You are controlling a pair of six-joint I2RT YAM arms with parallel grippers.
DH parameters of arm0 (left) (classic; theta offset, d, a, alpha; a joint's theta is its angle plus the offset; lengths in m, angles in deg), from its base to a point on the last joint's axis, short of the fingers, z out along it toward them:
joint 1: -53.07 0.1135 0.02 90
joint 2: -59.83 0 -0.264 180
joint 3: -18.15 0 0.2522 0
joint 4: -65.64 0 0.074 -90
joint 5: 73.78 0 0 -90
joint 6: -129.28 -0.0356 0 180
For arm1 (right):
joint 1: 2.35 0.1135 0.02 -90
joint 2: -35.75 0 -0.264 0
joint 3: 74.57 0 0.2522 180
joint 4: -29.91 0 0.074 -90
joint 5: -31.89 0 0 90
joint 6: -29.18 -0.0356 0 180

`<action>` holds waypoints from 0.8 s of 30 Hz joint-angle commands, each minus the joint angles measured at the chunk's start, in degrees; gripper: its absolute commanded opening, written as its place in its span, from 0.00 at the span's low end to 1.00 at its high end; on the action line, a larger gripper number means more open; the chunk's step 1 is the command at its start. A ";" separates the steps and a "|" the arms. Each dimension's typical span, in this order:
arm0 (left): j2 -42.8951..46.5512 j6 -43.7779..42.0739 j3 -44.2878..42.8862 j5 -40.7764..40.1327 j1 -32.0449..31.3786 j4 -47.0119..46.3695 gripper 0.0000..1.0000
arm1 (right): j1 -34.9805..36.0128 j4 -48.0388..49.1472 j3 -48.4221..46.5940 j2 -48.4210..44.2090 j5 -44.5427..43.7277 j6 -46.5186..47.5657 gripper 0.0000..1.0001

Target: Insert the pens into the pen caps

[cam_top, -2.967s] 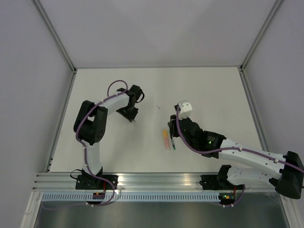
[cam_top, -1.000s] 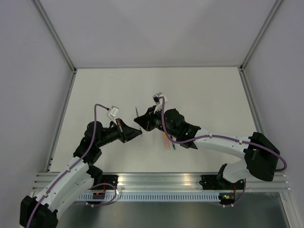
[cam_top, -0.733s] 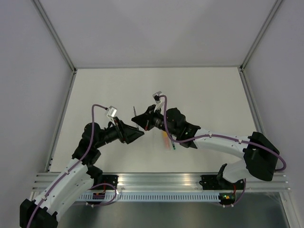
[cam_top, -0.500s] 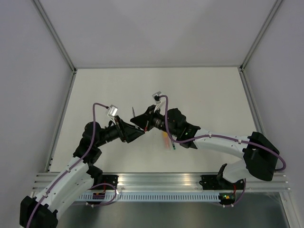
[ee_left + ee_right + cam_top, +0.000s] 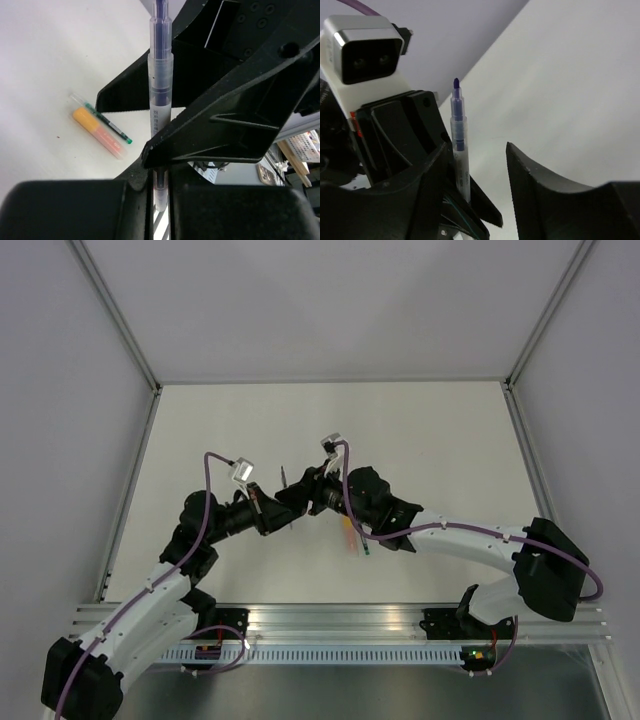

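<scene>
My left gripper [image 5: 282,510] is shut on a clear-barrelled pen with a dark blue tip [image 5: 161,95], holding it by its lower end with the tip pointing away. It also shows in the right wrist view [image 5: 459,145]. My right gripper [image 5: 298,493] is open, with its fingers on either side of that pen, and one finger [image 5: 432,185] is close against the barrel. The pale orange pen [image 5: 349,534] and the thin dark pen with green ends [image 5: 363,540] lie side by side on the table. They also show in the left wrist view: the orange pen [image 5: 97,135], the dark pen [image 5: 106,123]. No loose caps are in view.
The white table [image 5: 440,450] is bounded by metal rails and grey walls. The left wrist camera housing [image 5: 367,50] sits close in front of my right gripper. Both arms meet over the table's middle, left of the two lying pens.
Three seconds ago the arms were apart. Since then both grippers have met at mid-table. In the last second the left gripper shifted slightly right, closing on the pen between the right fingers.
</scene>
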 commanded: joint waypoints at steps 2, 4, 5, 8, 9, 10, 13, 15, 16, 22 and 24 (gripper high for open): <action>-2.73 -7.72 -4.91 -7.29 -0.10 6.20 0.02 | -2.64 -8.99 -3.48 -4.81 -5.45 5.37 0.60; -3.61 -8.43 -3.95 -10.73 -0.10 7.89 0.02 | -5.63 -12.51 -3.48 -6.32 -5.36 7.21 0.61; -3.79 -8.52 -3.16 -13.09 -0.10 7.02 0.02 | -6.60 -13.65 -3.57 -7.37 -5.97 9.40 0.59; -4.14 -8.43 1.32 -18.18 -0.02 3.77 0.02 | -11.52 -16.55 -4.53 -6.95 -5.28 12.22 0.56; -4.05 -8.26 1.59 -19.60 -0.02 4.81 0.02 | -13.96 -19.35 -5.58 -5.98 -4.41 13.97 0.55; -3.44 -9.22 1.42 -20.05 -0.02 5.25 0.02 | -14.77 -21.20 -8.55 -4.84 -3.96 15.30 0.53; 0.93 -11.33 2.64 -21.89 -0.02 6.31 0.02 | -16.27 -29.11 -16.10 1.22 -6.58 21.27 0.48; 4.37 -11.86 3.87 -24.62 -0.02 7.53 0.02 | -16.80 -33.50 -19.55 6.49 -7.64 25.04 0.45; 8.04 -12.21 4.23 -25.76 -0.02 8.06 0.02 | -17.15 -34.83 -22.79 10.16 -7.48 25.94 0.45; 17.82 -12.65 5.81 -34.55 -0.02 12.90 0.02 | -19.09 -45.20 -35.89 25.46 -5.72 31.82 0.43; 19.15 -12.48 6.16 -34.91 -0.02 12.99 0.02 | -19.52 -46.96 -38.19 28.29 -5.63 32.53 0.43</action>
